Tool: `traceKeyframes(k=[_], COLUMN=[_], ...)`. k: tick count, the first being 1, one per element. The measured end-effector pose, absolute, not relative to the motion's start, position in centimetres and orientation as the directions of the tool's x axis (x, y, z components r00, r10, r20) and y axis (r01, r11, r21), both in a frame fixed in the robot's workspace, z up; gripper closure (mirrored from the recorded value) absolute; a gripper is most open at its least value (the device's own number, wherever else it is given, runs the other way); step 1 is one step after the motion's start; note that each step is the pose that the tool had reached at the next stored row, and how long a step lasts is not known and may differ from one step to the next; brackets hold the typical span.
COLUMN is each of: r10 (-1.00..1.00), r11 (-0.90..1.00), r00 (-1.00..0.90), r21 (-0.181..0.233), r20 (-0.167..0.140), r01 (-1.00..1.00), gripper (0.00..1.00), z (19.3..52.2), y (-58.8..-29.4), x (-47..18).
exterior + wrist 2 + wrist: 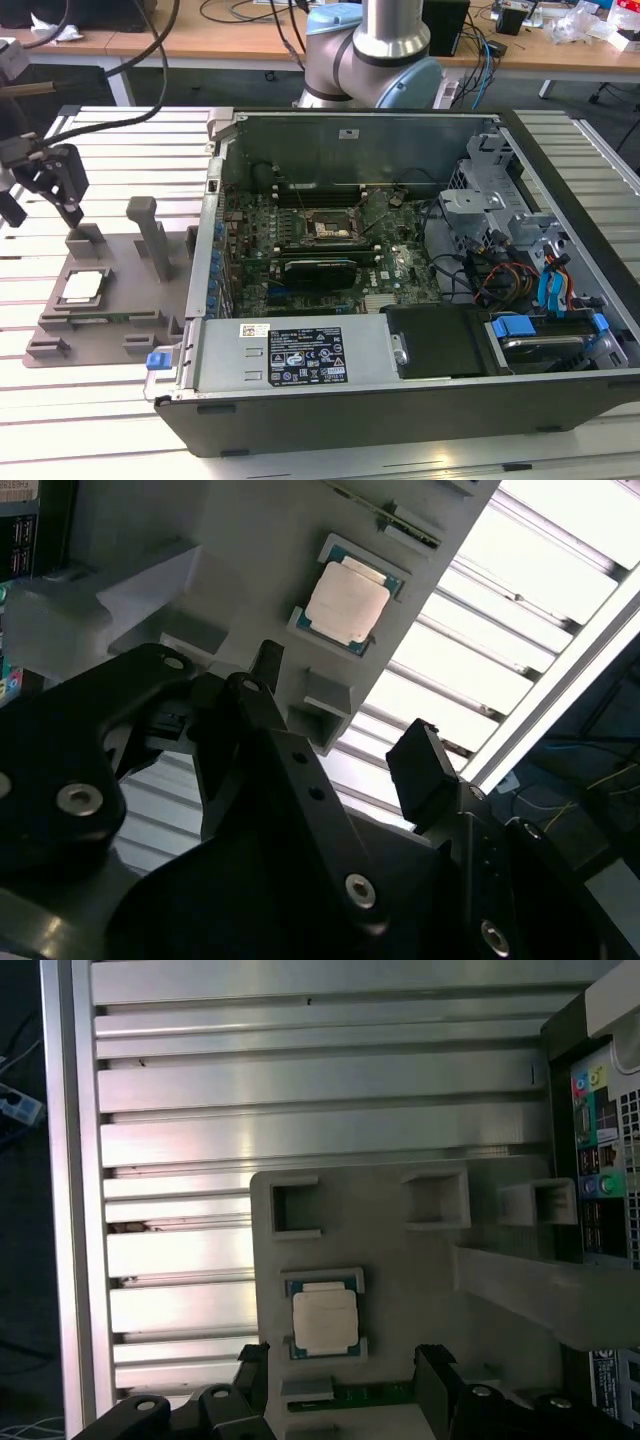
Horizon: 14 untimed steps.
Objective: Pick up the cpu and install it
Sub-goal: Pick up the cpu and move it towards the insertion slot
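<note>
The cpu (83,285), a small square chip with a pale metal top, lies flat in a recess of the grey tray (125,275) at the exterior view's left. My gripper (42,212) hangs above the tray's far left corner, open, with nothing between its black fingers. In both wrist views the cpu (347,600) (323,1320) sits just beyond the fingertips, in line with the gap of the gripper (340,715) (345,1365). The motherboard socket (325,228) lies inside the open computer case (380,370), to the exterior view's right of the tray.
The tray carries upright posts (152,232) and small square pockets (296,1207). Tray and case rest on a slatted aluminium table (60,400). The arm's base (370,60) stands behind the case. Drive cages and cables (520,270) fill the case's right side.
</note>
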<state>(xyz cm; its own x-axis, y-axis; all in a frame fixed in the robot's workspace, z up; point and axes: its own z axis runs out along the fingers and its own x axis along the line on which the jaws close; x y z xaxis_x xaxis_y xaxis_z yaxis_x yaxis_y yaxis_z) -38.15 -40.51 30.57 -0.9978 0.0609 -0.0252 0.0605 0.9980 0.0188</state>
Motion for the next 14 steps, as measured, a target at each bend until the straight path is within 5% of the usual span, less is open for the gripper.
traceKeyframes(k=[14], r10=[0.061], r11=[0.998], r00=[-0.998], r21=[0.019], r20=[-0.025], r01=[0.06], gripper=[0.31], z=[28.8], y=[-40.9], x=[-38.2])
